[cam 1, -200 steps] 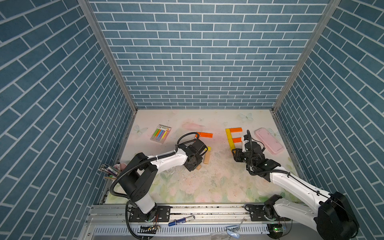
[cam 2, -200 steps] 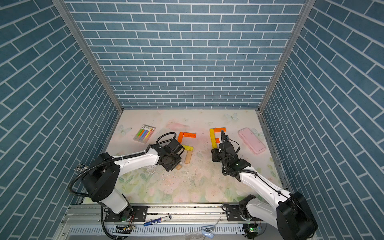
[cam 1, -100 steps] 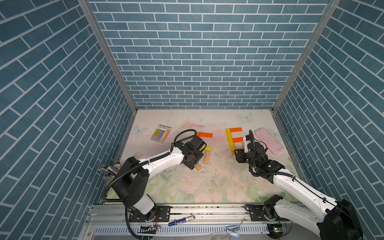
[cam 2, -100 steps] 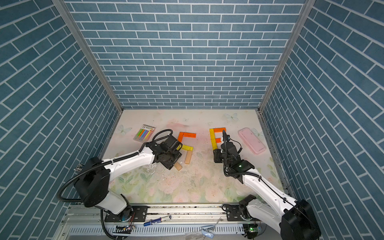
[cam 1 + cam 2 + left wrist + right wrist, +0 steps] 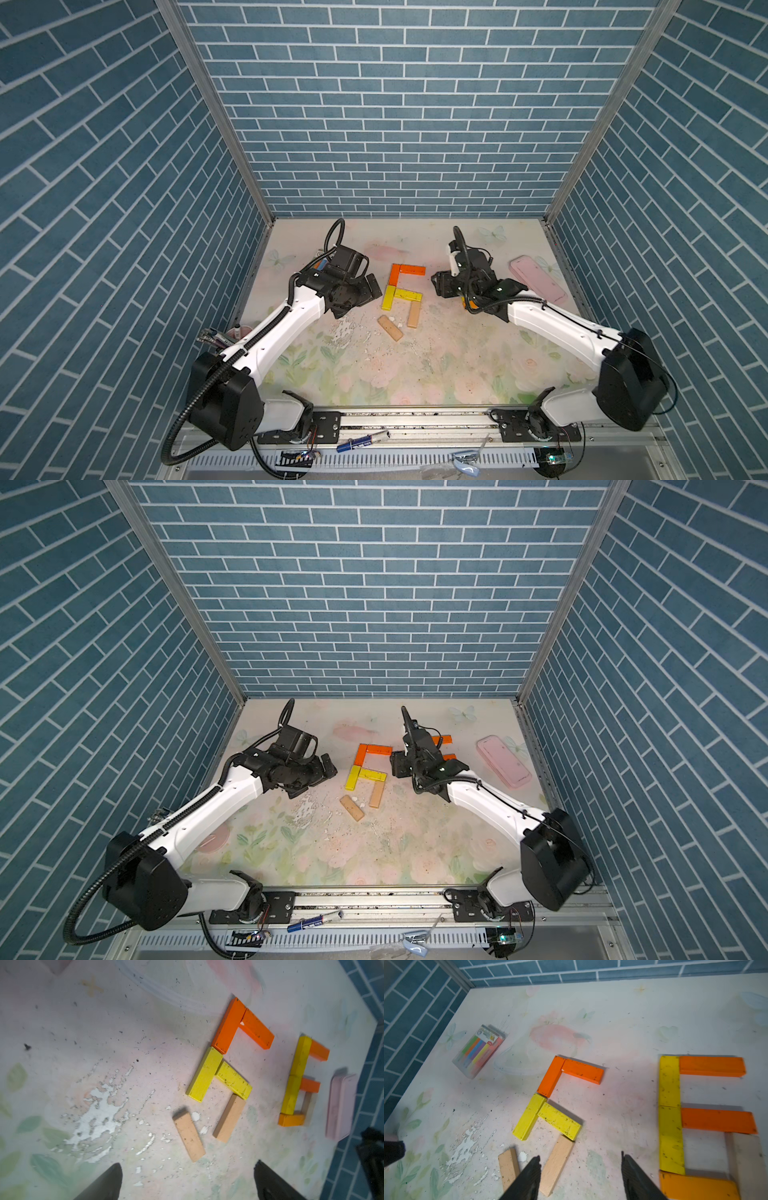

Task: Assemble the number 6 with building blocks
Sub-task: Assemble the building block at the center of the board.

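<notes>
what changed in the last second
The left gripper opened, letting go of the tan block, and drew back to its left. The right gripper opened wider and swung toward the middle, holding nothing. The tan block lies where it was set down; the other blocks and the pink case stayed put.

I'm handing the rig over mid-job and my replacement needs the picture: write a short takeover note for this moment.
Left gripper: open, empty. Right gripper: open, empty.
Done: finished six, nearer the pink case, all bars in.
Second six: orange top, yellow middle, tan side block placed; bottom bar missing.
Loose tan block lies askew by its open end, touching nothing.
To do: set it as the bottom bar.
</notes>
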